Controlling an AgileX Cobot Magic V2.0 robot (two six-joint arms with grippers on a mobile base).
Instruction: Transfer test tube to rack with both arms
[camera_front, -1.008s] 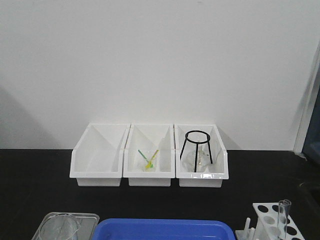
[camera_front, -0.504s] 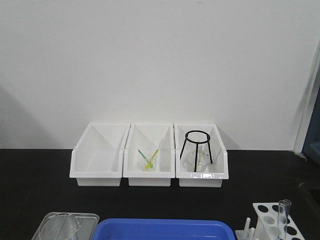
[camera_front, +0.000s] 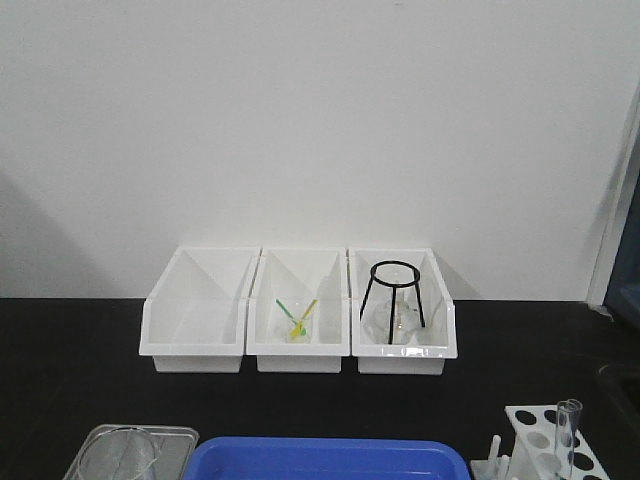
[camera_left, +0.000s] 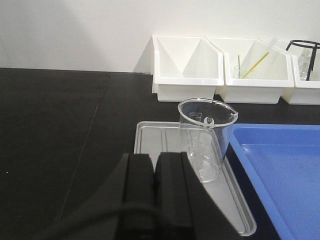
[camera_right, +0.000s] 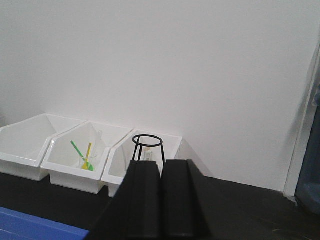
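No text, brand, number or sign can be read. The glass beaker, just beyond the left end effector, bears faint printed markings near its rim, too blurred to make out.

We see a black surface against a white wall. Three storage bins are white — the middle one holds green and yellow sticks, the right a black wire tripod. The tub is blue, the tray silver-grey, the beaker clear, the rack white with dark holes.
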